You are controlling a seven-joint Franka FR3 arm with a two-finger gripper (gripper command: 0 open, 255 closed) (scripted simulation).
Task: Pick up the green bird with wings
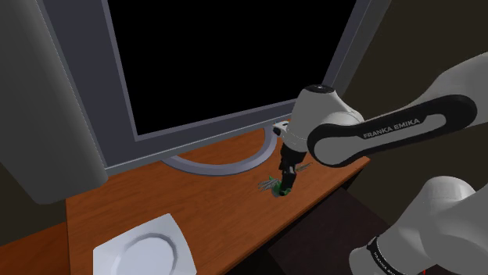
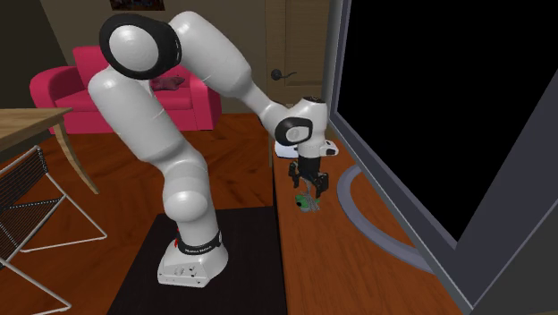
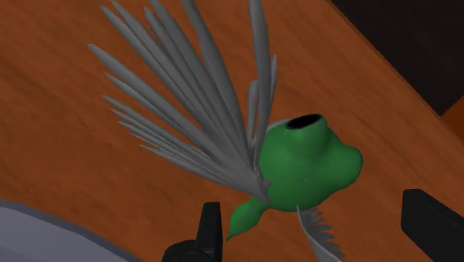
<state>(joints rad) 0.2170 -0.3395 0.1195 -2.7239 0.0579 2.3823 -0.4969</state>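
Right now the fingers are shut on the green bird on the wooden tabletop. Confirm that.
Not right: the fingers are open, not shut. The wrist view shows them standing apart on either side of the green bird, with a clear gap between the bird and one of them. The rest holds: the bird lies on the wooden tabletop.

Here's a reddish-brown wooden desk top (image 1: 195, 205), dimly lit, and on it stands a big monitor with a grey frame and a pure black screen (image 1: 235, 62), resting on a curved grey ring foot (image 1: 195, 166). Swinging to the second exterior view: reddish wooden plank floor (image 2: 107, 188), a bright pink sofa (image 2: 80, 89) well back, a brown wooden door (image 2: 300, 40) with a dark lever handle (image 2: 282, 76) beside it. At that view's left sits a pale wooden table (image 2: 27, 121) over a thin wire frame (image 2: 36, 210).
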